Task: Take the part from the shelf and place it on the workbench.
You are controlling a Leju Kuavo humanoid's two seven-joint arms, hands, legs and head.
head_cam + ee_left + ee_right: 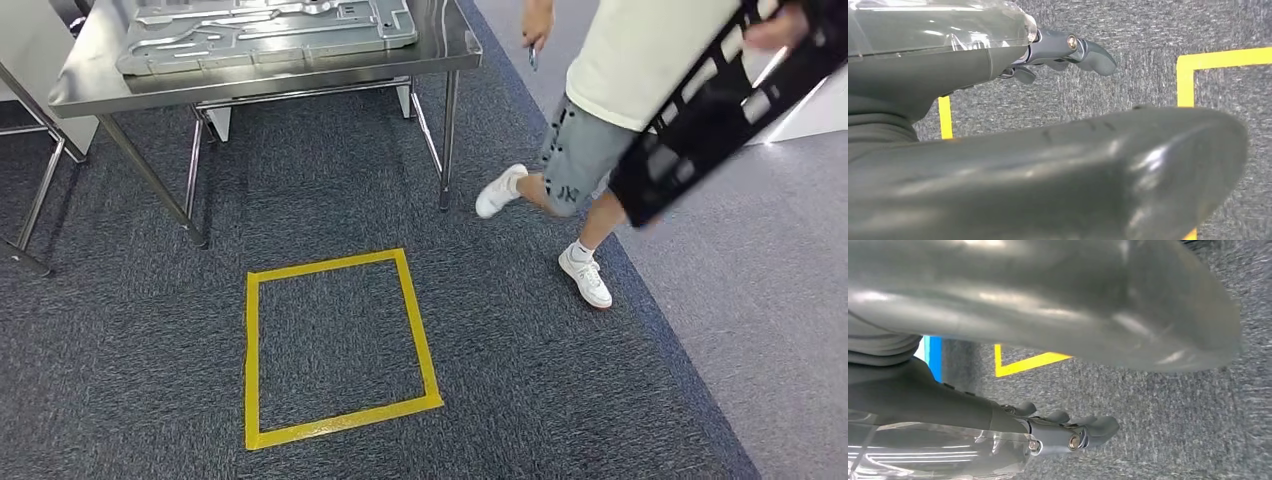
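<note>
A flat grey metal part (270,30) with stamped ribs lies on the steel workbench (440,52) at the far left. My left hand (1048,160) hangs over the carpet, its thick thumb close to the camera and its fingers (1068,50) stretched out, holding nothing. My right hand (1048,305) hangs the same way, fingers (1073,432) extended and empty. At the right a person (620,90) in a pale shirt and grey shorts carries a black slotted frame (720,110).
A yellow tape square (252,370) marks the dark carpet in front of the workbench. The legs of another steel table (40,190) stand at the far left. Lighter grey floor (780,300) runs along the right. A blue strip (934,357) lies on the floor.
</note>
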